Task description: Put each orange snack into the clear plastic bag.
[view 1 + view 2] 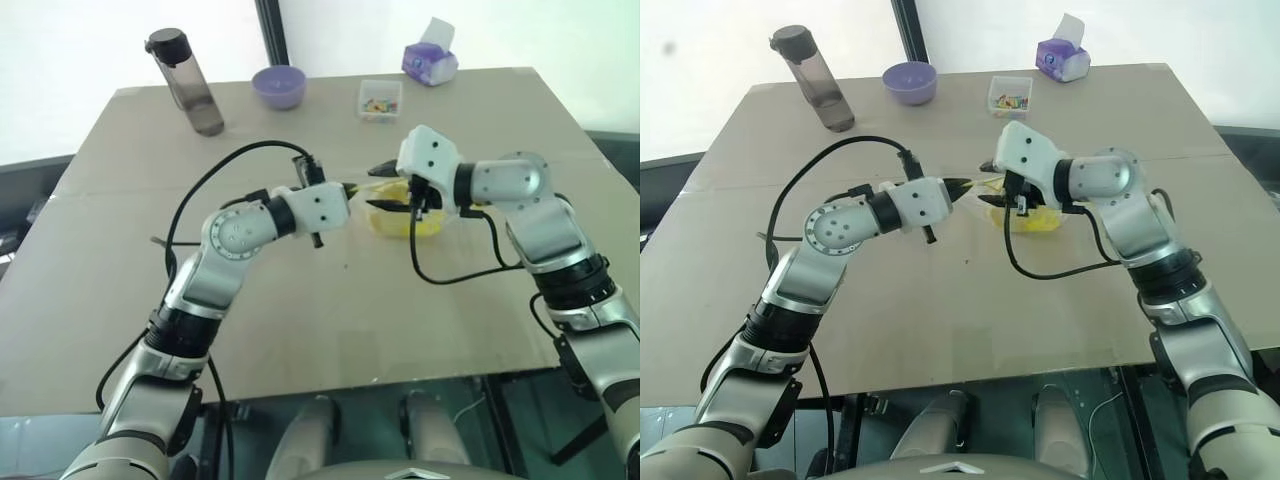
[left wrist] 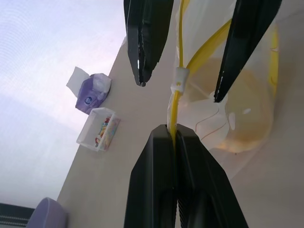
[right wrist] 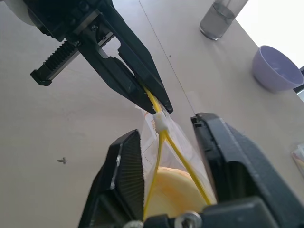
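Closing stage of the bagging task. Your left gripper (image 1: 352, 188) is pinched tight on the yellow seal strip at the corner of the clear plastic bag (image 2: 237, 118), holding that edge above the table (image 1: 300, 320). The orange snack (image 3: 178, 192) already sits inside the bag, which hangs and rests near the table's middle between your two arms. Your right gripper (image 3: 164, 142) straddles the seal strip beside the white zip slider (image 3: 161, 123), its jaws narrowly apart and not visibly clamped on anything. Judged from this, the bun is bagged and the step in hand is sealing the mouth. The next move calls for closing your right jaws on the slider or strip and drawing it along the seal while your left grip keeps the edge taut; a slack edge would likely let the strip buckle
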`<state>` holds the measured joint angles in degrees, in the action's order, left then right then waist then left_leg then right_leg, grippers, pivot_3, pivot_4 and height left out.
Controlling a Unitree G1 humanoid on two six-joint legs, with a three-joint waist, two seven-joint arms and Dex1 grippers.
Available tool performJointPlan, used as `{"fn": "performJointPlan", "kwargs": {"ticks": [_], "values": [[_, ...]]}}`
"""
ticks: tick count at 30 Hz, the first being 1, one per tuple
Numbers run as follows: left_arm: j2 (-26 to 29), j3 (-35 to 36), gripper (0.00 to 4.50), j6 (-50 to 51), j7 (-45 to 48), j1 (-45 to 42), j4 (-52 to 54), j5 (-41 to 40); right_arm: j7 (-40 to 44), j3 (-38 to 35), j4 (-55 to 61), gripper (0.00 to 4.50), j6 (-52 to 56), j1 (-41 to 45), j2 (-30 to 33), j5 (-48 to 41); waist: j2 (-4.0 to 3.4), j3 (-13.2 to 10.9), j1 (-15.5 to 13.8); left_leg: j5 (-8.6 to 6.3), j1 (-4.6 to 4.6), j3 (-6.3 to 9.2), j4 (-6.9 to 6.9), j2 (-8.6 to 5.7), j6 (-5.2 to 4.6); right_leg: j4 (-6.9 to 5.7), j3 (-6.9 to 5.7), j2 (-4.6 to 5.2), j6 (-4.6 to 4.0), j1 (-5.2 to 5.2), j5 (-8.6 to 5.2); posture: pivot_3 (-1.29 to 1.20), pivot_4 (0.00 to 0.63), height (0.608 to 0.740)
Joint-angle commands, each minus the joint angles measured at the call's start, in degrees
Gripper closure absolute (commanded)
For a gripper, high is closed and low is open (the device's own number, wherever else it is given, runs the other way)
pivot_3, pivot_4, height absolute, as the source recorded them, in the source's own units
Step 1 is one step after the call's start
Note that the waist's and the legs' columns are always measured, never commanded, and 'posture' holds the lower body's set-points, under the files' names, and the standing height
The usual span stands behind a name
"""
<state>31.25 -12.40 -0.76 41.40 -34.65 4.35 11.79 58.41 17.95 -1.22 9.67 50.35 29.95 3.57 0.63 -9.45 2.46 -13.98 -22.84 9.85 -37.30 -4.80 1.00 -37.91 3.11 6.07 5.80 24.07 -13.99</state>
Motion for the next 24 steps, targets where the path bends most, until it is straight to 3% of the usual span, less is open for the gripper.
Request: {"fn": "performJointPlan", "kwargs": {"ticks": [1, 22, 23, 24], "values": [[0.6, 0.7, 4.50, -1.3, -0.5, 0.0, 2.4, 0.1, -0.2, -0.9, 1.4, 4.37, -0.9, 1.1, -0.1, -0.3, 0.00, 0.0, 0.0, 0.00, 0.00, 0.00, 0.00, 0.00, 0.00, 0.00, 0.00, 0.00, 0.00, 0.00, 0.00, 0.00, 0.150, 0.740], [0.1, 0.4, 4.50, -2.6, -1.0, -1.1, 0.6, 0.6, -0.3, -2.0, 3.7, 4.44, 0.1, 0.3, 0.6, -1.8, 0.00, 0.0, 0.0, 0.00, 0.00, 0.00, 0.00, 0.00, 0.00, 0.00, 0.00, 0.00, 0.00, 0.00, 0.00, 0.00, 0.150, 0.740], [0.2, 0.4, 4.50, -2.7, -0.9, -1.1, 0.5, 0.6, -0.3, -1.9, 3.7, 3.80, 0.0, 0.1, 0.7, -1.7, 0.00, 0.0, 0.0, 0.00, 0.00, 0.00, 0.00, 0.00, 0.00, 0.00, 0.00, 0.00, 0.00, 0.00, 0.00, 0.00, 0.150, 0.740], [0.2, 0.4, 4.50, -2.7, -0.9, -1.2, 0.4, 0.6, -0.4, -1.9, 3.8, 3.44, -0.1, 0.0, 0.8, -1.6, 0.00, 0.0, 0.0, 0.00, 0.00, 0.00, 0.00, 0.00, 0.00, 0.00, 0.00, 0.00, 0.00, 0.00, 0.00, 0.00, 0.150, 0.740]]}}
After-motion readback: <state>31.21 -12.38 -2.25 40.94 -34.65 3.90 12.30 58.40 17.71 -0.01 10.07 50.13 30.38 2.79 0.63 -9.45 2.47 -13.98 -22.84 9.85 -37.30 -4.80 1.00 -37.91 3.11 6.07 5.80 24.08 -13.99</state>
